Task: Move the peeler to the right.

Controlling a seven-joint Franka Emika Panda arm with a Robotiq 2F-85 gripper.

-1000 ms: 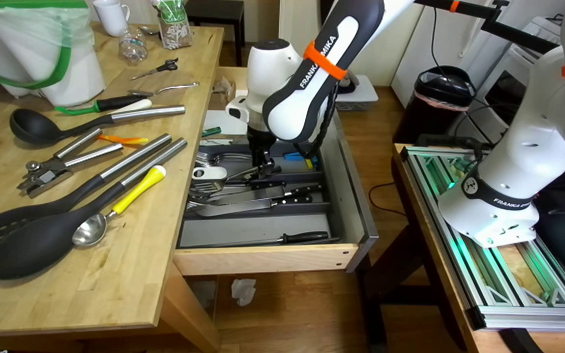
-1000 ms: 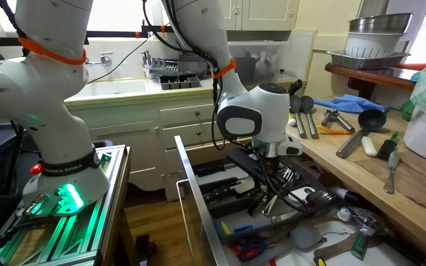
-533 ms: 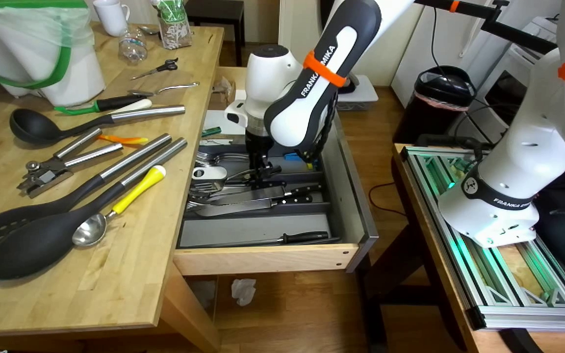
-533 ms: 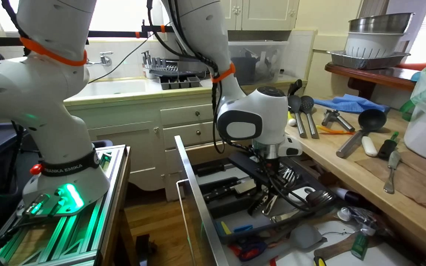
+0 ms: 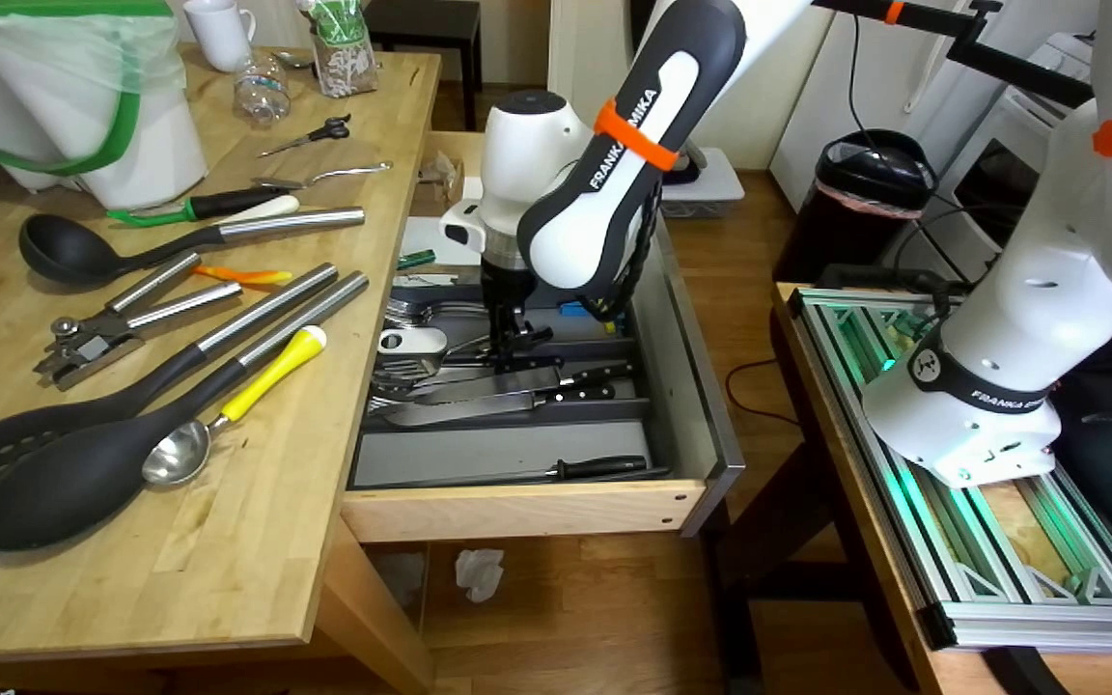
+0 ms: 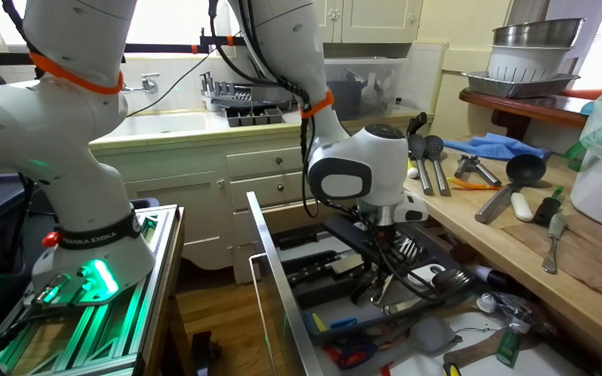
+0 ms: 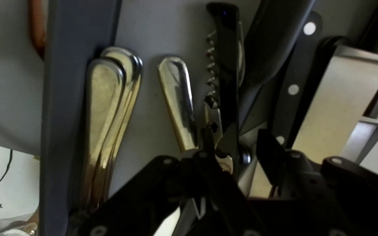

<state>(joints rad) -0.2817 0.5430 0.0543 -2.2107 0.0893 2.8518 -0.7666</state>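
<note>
At the left of an exterior view, a slotted spoon (image 5: 44, 427) on the worktop (image 5: 228, 569) is cut off by the frame, part of its bowl covered by a black solid spoon (image 5: 83, 483). Further right is the open drawer (image 5: 517, 514), where black handles (image 5: 587, 394) crowd together. In the wrist view, past the grey tray wall (image 7: 74, 98), a stack of cutlery handles (image 7: 110, 108) runs down into shadow, and a single metal handle (image 7: 177, 98) goes out of sight behind the fingers (image 7: 270, 160). Next lies a black corkscrew (image 7: 227, 75), its lower end between the fingers, which stand spread; whether either touches it cannot be told, and in both exterior views their tips are hard to make out. Which thing is the peeler is unclear; the one between the fingers is this corkscrew. To its right, a riveted knife handle (image 7: 294, 82) and a broad blade (image 7: 333, 105) are partly hidden by the fingers. Rightmost in an exterior view, the arm (image 5: 1034, 299) rises above its base, cut off by the frame
</note>
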